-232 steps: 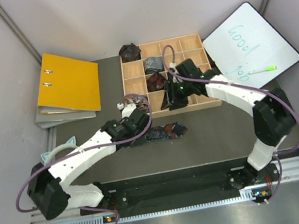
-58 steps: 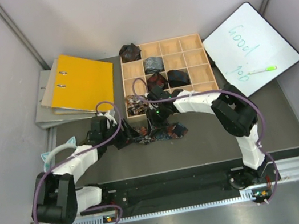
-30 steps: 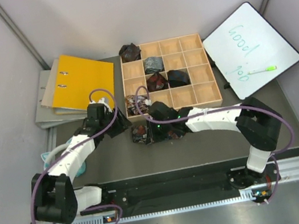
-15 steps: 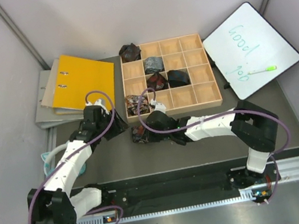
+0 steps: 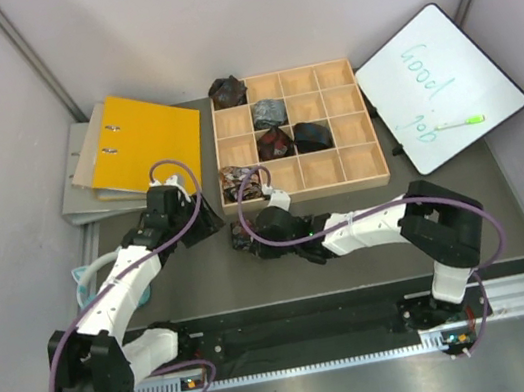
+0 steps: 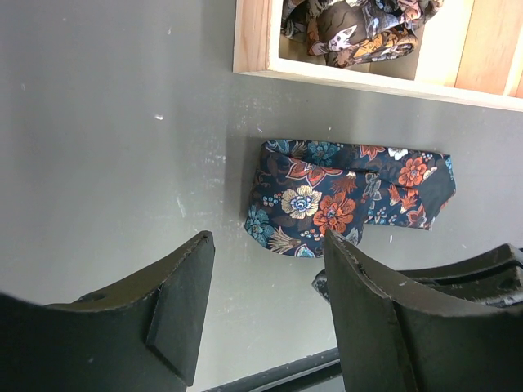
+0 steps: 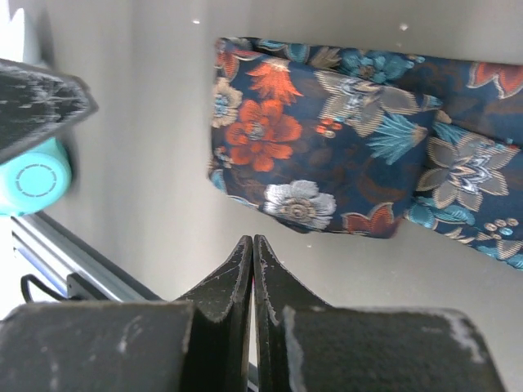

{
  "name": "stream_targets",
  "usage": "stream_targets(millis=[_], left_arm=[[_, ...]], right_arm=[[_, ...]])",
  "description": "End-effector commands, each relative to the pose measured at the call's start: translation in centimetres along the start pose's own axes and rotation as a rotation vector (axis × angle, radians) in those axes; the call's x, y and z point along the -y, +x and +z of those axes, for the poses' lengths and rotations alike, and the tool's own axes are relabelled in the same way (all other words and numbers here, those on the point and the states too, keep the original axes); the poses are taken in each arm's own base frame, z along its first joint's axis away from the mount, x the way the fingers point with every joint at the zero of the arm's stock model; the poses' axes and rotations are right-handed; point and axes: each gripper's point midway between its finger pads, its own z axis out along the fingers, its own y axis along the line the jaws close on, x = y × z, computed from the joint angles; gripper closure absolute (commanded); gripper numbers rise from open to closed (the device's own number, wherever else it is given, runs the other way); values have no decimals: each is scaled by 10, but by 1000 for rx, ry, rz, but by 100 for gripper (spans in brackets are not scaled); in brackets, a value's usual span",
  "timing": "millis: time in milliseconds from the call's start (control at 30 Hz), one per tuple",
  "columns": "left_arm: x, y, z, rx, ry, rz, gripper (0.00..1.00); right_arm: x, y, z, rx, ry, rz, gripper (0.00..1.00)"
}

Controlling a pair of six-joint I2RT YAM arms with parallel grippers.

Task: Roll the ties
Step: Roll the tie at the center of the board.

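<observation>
One navy floral tie (image 6: 343, 196) lies folded on the counter (image 6: 114, 163) by the wooden tray (image 6: 249, 37), right claw (image 7: 252, 242) pinched shut and empty beside it, left claw (image 6: 265, 241) wide above, so a nudge could drag the fold open

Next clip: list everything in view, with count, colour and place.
floral tie: 1, navy with orange and blue flowers, folded on the table in front of the tray
rolled ties: 5, dark maroon, grey-blue, maroon, black, brown-patterned, one per tray compartment
tray: 1, pale wood grid, far middle
binder: 1, yellow, on a grey stack, far left
whiteboard: 1, white, green writing, far right
marker: 1, green, on whiteboard
teal item: 1, left edge, partly hidden
left fingers: open, above table beside floral tie
right fingers: shut on nothing, beside floral tie
</observation>
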Motion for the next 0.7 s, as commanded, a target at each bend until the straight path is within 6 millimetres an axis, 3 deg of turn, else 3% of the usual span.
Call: stream_targets(millis=[0,300,667], left_arm=[[3,-7,-5,33,9,31,39],[2,-7,-6,34,6,32,39],[1,-3,-6,24,8,29,39]], right_arm=[[-6,-1,1,23,-20,16,100],[6,-10,21,58,95,2,100],[15,-34,26,166,135,28,100]])
